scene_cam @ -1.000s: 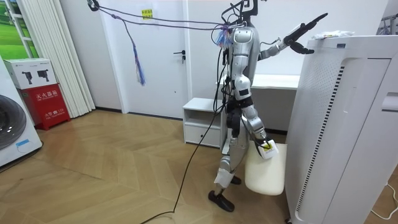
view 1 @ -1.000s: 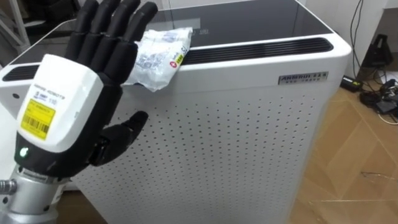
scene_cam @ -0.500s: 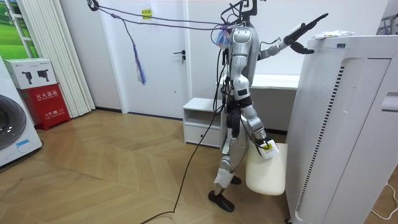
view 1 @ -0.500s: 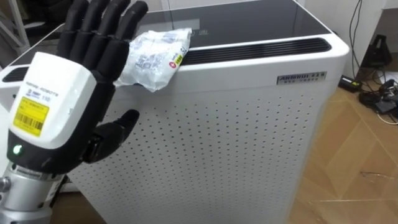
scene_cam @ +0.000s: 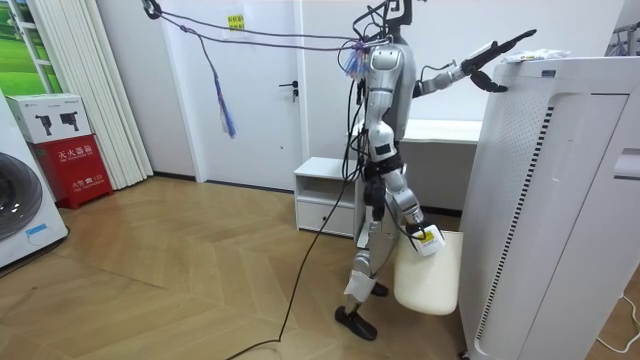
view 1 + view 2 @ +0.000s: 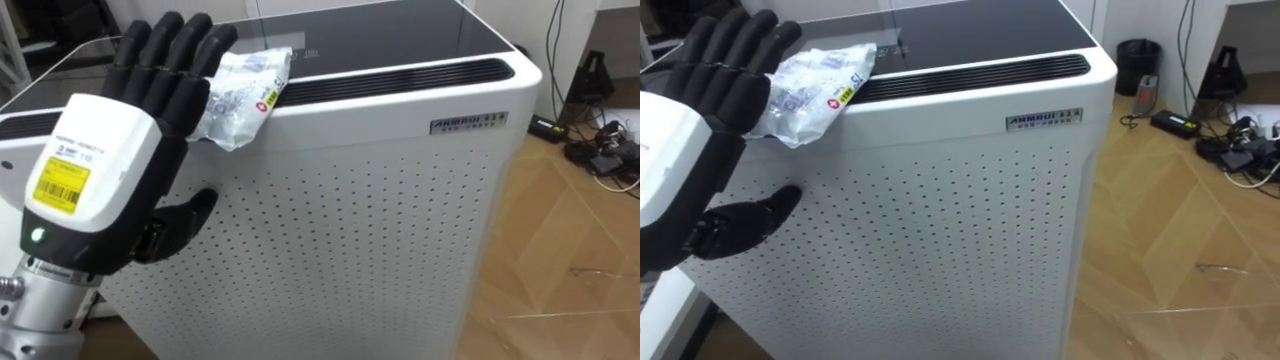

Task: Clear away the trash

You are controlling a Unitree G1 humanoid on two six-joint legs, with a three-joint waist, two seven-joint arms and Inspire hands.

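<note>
While the left hand [image 6: 100, 190] sits open at the wrapper [image 6: 240, 88], room view shows the right hand [image 5: 425, 238] low.

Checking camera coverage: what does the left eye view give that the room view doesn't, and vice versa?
Left eye view: the crumpled wrapper on the top front edge of the white purifier, the left hand with fingers straight at the wrapper, and cables on the floor.
Room view: the robot standing beside the purifier, right hand low by a white container, washing machine, door.
Both: the purifier, left hand up at its top.
</note>
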